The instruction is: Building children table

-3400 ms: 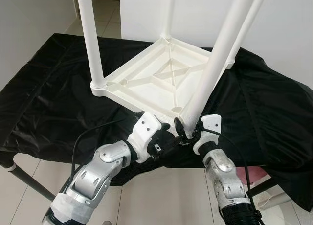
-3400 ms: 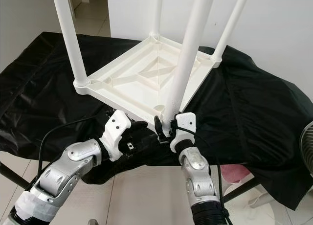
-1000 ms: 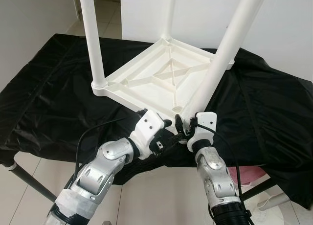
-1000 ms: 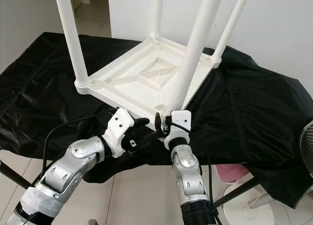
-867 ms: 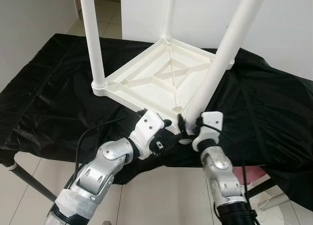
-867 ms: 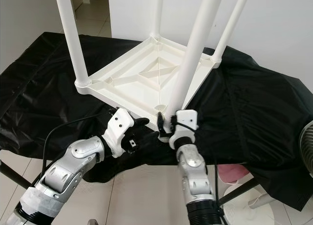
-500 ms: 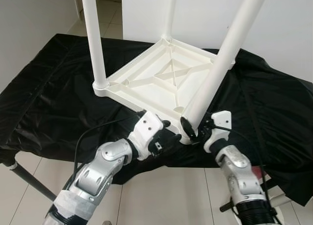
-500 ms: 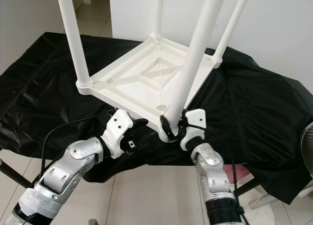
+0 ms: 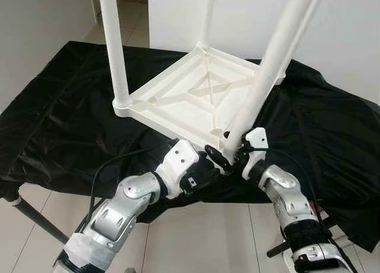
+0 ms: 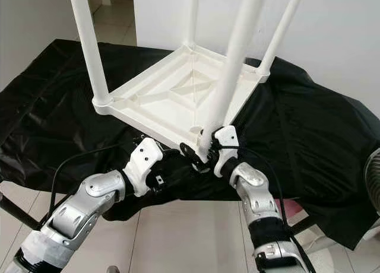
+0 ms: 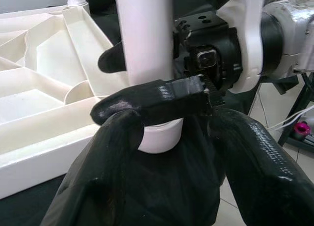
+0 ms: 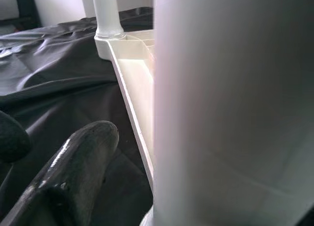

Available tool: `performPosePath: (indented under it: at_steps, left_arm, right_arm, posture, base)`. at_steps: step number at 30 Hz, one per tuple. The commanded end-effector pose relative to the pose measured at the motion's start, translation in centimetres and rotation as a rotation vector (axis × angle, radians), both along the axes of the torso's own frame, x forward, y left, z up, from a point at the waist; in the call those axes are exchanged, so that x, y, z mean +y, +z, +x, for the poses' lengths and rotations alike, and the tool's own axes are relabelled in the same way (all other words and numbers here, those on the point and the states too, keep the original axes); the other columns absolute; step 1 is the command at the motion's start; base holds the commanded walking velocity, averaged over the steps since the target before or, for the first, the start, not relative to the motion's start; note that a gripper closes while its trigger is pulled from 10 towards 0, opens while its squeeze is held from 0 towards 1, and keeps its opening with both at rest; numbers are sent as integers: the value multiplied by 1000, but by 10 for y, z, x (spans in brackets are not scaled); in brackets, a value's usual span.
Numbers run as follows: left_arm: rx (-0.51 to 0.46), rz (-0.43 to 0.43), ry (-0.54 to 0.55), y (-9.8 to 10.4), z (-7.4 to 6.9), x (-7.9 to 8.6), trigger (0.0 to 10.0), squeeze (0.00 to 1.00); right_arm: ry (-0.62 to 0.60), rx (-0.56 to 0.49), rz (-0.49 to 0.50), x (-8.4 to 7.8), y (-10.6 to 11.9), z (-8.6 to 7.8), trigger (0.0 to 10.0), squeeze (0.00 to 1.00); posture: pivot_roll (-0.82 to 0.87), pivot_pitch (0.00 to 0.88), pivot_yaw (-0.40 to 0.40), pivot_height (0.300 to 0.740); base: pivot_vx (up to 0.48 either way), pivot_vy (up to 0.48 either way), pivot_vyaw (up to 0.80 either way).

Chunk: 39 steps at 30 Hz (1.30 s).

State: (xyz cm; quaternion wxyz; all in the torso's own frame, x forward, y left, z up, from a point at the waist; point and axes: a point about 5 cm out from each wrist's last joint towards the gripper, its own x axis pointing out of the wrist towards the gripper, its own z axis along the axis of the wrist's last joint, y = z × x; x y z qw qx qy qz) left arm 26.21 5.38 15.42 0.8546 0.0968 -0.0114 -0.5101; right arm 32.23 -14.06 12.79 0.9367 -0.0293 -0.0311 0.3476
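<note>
Right hand (image 9: 228, 160) back around leg (image 9: 261, 83).

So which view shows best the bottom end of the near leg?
The left wrist view: the leg end stands at the tabletop's corner socket, right tool clamping it. Head views show it small; right wrist view blurs it.

Crowded near corner, open cloth to either side

The upturned white table top (image 9: 196, 98) and its three seated legs (image 9: 114, 47) blocked the middle of the black cloth (image 9: 53, 113). Both grippers, left (image 9: 205, 163) and right (image 9: 228, 160), crowded the loose near leg (image 9: 267, 65) at the corner socket; bare cloth lay open on both sides.
</note>
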Motion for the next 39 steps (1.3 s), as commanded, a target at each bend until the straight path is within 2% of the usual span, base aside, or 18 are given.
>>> performPosePath:
  at_steps: [1, 2, 11, 12, 13, 14, 17, 24, 25, 26, 27, 31, 35, 39]
  left_arm:
    - [9, 22, -70, -3, -4, -3, 10000, 0]
    - [8, 24, -70, -3, -4, -3, 10000, 0]
    - [12, 33, -72, -6, -6, -3, 10000, 0]
    - [12, 34, -73, -6, -6, -3, 10000, 0]
    - [12, 34, -73, -6, -6, -3, 10000, 0]
    - [12, 33, -74, -6, -6, -4, 10000, 0]
    - [12, 30, -74, -6, -6, -4, 10000, 0]
    - [19, 33, -79, -8, -8, -4, 10000, 0]
    - [20, 34, -82, -8, -9, -4, 10000, 0]
    - [20, 34, -82, -8, -9, -4, 10000, 0]
    - [21, 35, -85, -9, -10, -5, 10000, 0]
    - [23, 34, -88, -9, -10, -5, 10000, 0]
    - [24, 37, -94, -9, -10, -5, 10000, 0]
    - [25, 37, -96, -10, -10, -6, 10000, 0]
  right_arm:
    - [12, 5, -34, -1, -2, 2, 1451, 0]
    - [18, 9, -37, -2, -4, 3, 0, 0]
    - [16, 26, -48, -14, -12, 2, 0, 0]
    - [10, 28, -47, -15, -13, 1, 3686, 0]
    - [10, 28, -47, -15, -13, 1, 3686, 0]
    - [-7, 30, -37, -16, -13, 1, 10000, 0]
    - [-46, 30, -24, -18, -14, 0, 10000, 0]
    - [-189, 40, -85, -19, -21, 0, 10000, 0]
    - [-244, 44, -70, -18, -23, -1, 10000, 0]
    - [-244, 44, -70, -18, -23, -1, 10000, 0]
    - [-311, 56, -38, -15, -24, -3, 10000, 0]
    - [-396, 70, -3, -11, -26, -6, 10000, 0]
    - [-583, 58, 88, 2, -21, -15, 10000, 0]
    - [-666, 64, 122, 7, -21, -17, 10000, 0]
  posture:
    - [24, 3, -66, 740]
    - [28, 0, -70, 740]
    - [24, 0, -75, 740]
    - [23, 0, -75, 740]
    - [23, 0, -75, 740]
    - [23, 0, -76, 740]
    - [22, 0, -76, 740]
    - [15, 0, -73, 740]
    - [12, 0, -74, 740]
    - [12, 0, -74, 740]
    - [12, 0, -73, 740]
    - [11, 0, -73, 740]
    - [9, 0, -74, 740]
    - [9, 0, -74, 740]
  base:
    - [0, 0, 0]
    - [0, 0, 0]
    - [0, 0, 0]
    - [0, 0, 0]
    - [0, 0, 0]
    - [0, 0, 0]
    - [0, 0, 0]
    - [0, 0, 0]
    - [0, 0, 0]
    - [0, 0, 0]
    - [0, 0, 0]
    - [0, 0, 0]
    - [0, 0, 0]
    - [0, 0, 0]
